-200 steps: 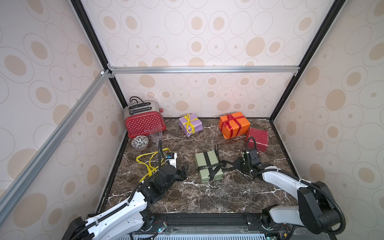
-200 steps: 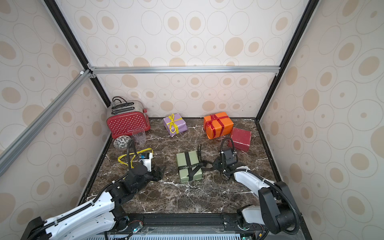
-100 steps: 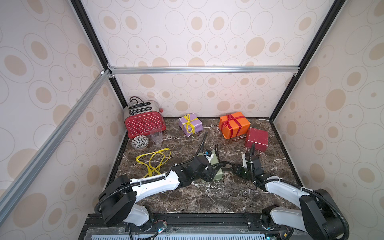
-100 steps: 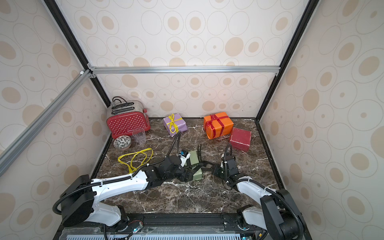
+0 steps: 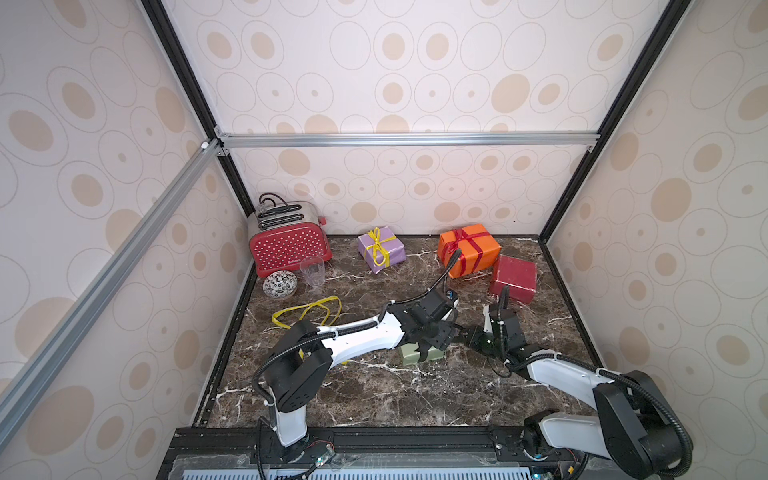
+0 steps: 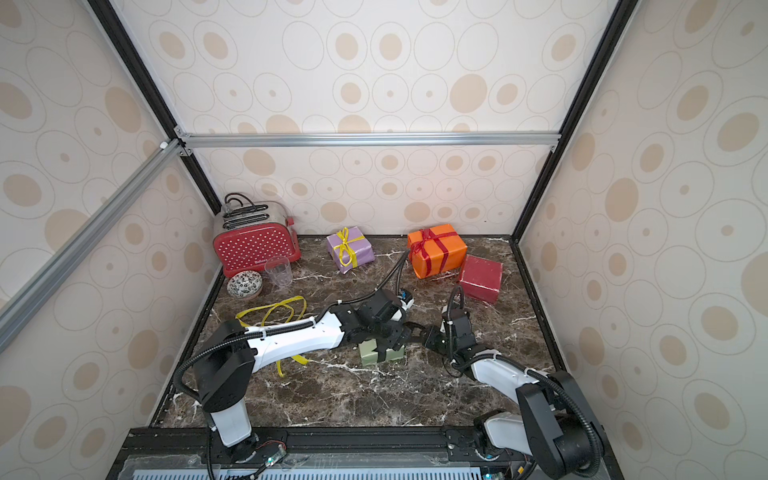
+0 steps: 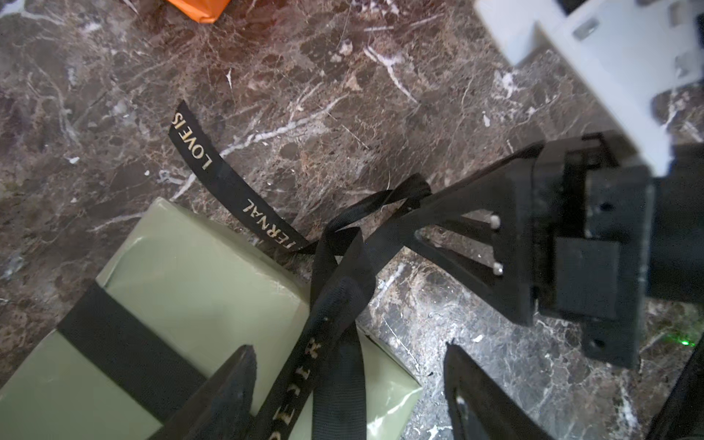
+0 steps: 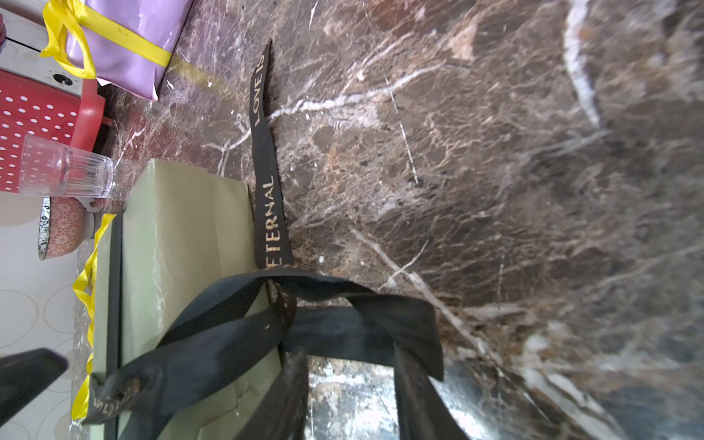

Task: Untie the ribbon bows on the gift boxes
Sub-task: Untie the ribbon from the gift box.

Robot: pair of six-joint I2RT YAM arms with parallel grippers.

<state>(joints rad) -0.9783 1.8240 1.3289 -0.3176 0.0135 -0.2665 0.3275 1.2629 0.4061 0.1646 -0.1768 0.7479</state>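
Near the front middle of the tabletop (image 5: 374, 395), busy with the olive green box (image 5: 411, 356) and its black ribbon (image 7: 228, 183). Looks like the second box of four, and only partway: one lettered tail out flat on the tabletop, a slack crossing of strands at the box's corner, a band yet around the box. Has the left tool (image 7: 348, 346) spread wide above that corner, a strand between its fingers (image 7: 228, 388), unpinched. Has the right tool (image 8: 350, 352) partly closed at a loop of the same ribbon; cannot tell whether pinching it or merely hooked through it. Counts as done, judging by the layout: the dark red box (image 5: 513, 278), bare on the right side, with a loose yellow ribbon (image 5: 307, 311) lying on the tabletop, on no box. Leaves the lilac box (image 5: 397, 249) with its yellow bow (image 5: 377, 239) and the orange box (image 5: 484, 253) with its red bow (image 5: 459, 237), both tied, by the back wall
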